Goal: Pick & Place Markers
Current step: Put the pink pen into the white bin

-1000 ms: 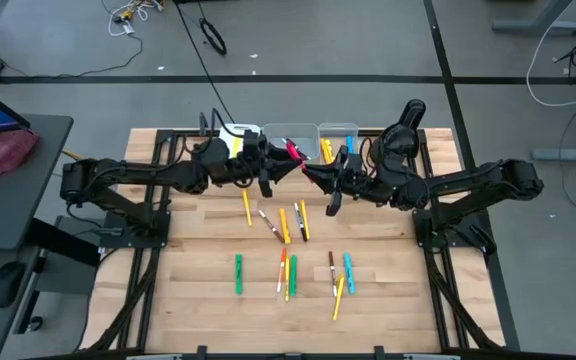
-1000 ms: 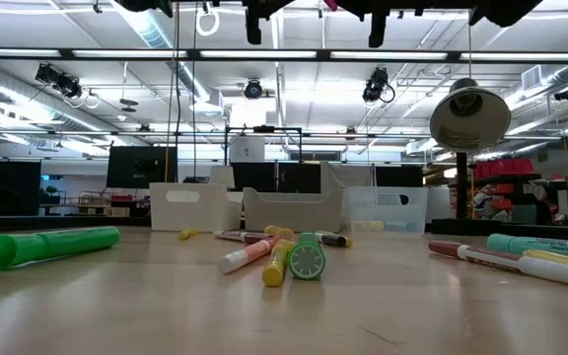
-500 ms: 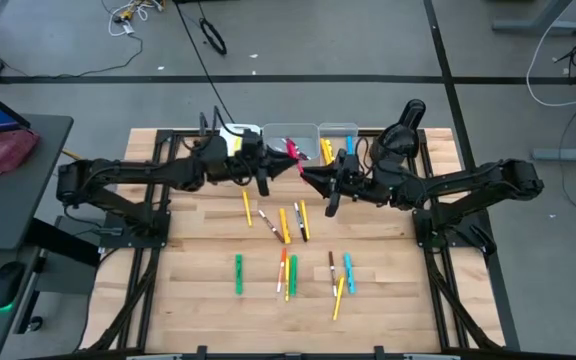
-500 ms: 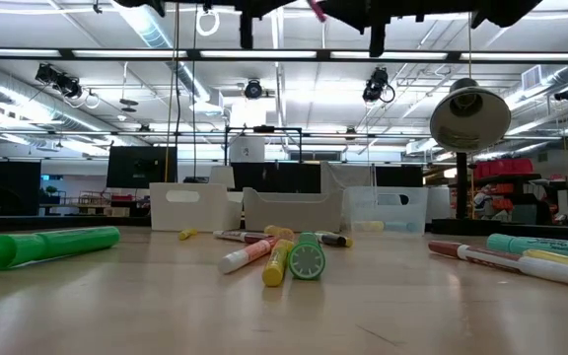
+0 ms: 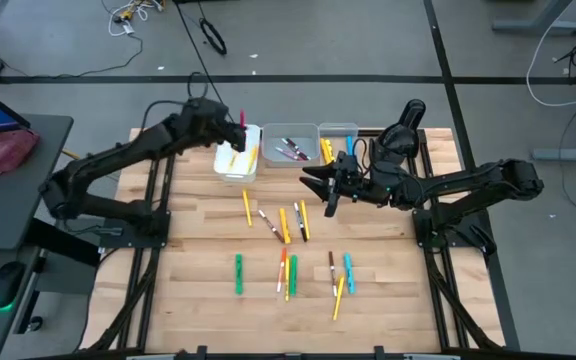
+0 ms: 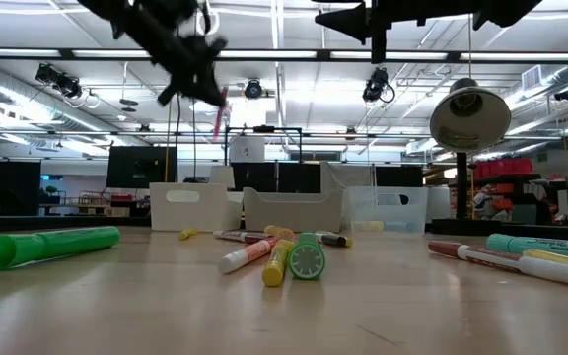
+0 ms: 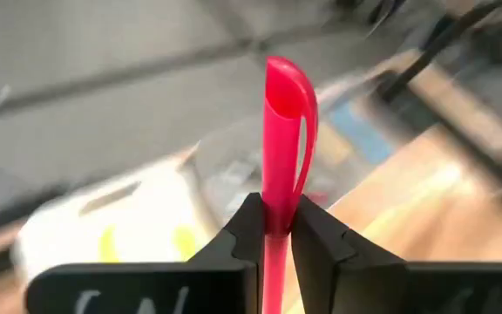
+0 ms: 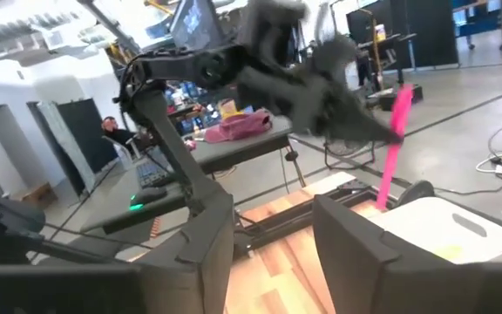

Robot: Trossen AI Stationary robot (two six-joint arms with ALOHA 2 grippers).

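Note:
My left gripper (image 5: 234, 128) hangs high over the white bin (image 5: 230, 165) at the table's far left, shut on a pink marker (image 7: 282, 131). The low view shows that pink marker (image 6: 221, 110) well above the bins. My right gripper (image 5: 316, 190) stands open and empty near the table's middle, in front of the middle bin (image 5: 290, 128); its fingers (image 8: 207, 244) frame my left arm in its wrist view. Several markers (image 5: 286, 222) in yellow, orange, green and blue lie flat on the wood. A few more lie in the bins. My left gripper pinches the pink marker's shaft (image 7: 274, 222) between its two fingertips (image 7: 249, 228), below the end with the clip (image 7: 303, 122). The fingers slant down from the table's left. The marker is lifted clear, nearly upright, its lower end (image 6: 216, 136) hanging past the fingers.
Three bins stand in a row at the far edge: the white one, the middle one and a clear one (image 5: 340, 128). A green marker (image 6: 49, 246) lies close to the low camera at the left. Bare wood lies left of the green marker (image 5: 238, 273).
The pink marker stood between both grippers above the middle bin. It has gone with my left gripper, which has swung down and toward the table's far left, over the white bin. My right gripper has stayed where it was, now without the marker.

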